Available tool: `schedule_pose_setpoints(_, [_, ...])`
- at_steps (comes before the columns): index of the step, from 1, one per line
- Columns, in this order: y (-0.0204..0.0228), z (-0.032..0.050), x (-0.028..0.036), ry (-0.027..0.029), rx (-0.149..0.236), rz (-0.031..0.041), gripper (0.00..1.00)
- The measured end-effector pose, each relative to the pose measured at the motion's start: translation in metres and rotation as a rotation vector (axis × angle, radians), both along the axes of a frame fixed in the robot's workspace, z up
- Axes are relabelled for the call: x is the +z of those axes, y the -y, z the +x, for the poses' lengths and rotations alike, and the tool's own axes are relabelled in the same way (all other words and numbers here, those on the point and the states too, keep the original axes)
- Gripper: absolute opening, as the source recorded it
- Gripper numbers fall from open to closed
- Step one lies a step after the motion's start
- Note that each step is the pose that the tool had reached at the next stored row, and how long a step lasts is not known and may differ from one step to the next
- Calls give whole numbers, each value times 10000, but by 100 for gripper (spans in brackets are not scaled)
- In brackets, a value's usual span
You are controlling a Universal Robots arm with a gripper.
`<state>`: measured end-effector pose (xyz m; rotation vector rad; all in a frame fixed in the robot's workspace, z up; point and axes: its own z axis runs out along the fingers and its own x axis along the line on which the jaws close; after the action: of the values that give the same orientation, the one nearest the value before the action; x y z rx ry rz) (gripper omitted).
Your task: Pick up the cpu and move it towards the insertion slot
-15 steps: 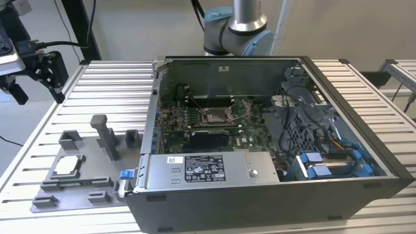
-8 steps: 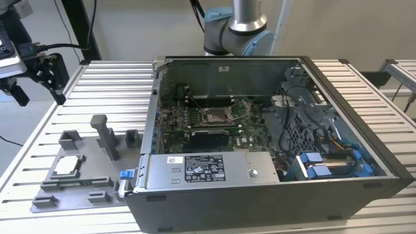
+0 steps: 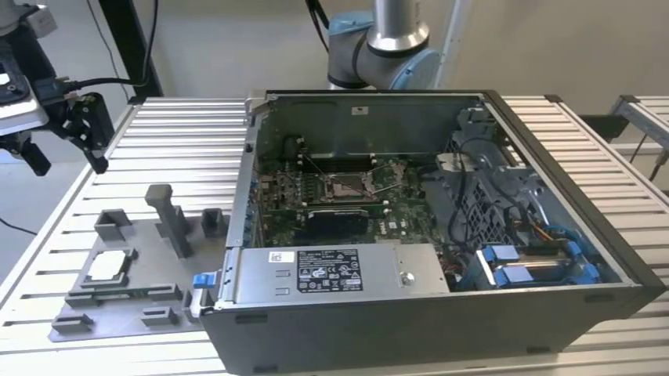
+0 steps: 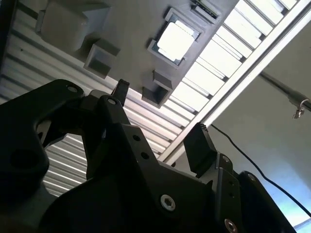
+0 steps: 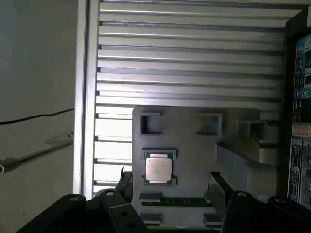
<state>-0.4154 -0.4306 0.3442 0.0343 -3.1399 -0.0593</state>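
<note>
The cpu (image 3: 110,266) lies flat, silvery face up, in a square nest of the grey fixture plate (image 3: 146,291) at the exterior view's left. It also shows in both wrist views, cpu (image 4: 174,41) and cpu (image 5: 159,169). My gripper (image 3: 65,159) hangs high above the table's left side, roughly over the cpu, open with nothing between its black fingers (image 4: 198,140). The fingers spread wide in the first wrist view, gripper (image 5: 168,176). The insertion slot (image 3: 345,186) sits on the green board inside the open computer case, metal frame and wire levers visible.
The open computer case (image 3: 522,149) fills the table's middle, its power supply (image 3: 334,270) along the near wall. Upright grey blocks (image 3: 169,219) rise from the fixture plate beside the cpu. The slatted metal table (image 3: 178,141) ends just left of the fixture. The arm's base (image 3: 381,47) stands behind the case.
</note>
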Motion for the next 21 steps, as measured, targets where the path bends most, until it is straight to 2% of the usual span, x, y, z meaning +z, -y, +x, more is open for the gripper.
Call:
schedule_pose_setpoints(12, [0, 0, -27, 0, 0, 0, 100])
schedule_pose_setpoints(21, [0, 0, -91, 1, 0, 0, 100])
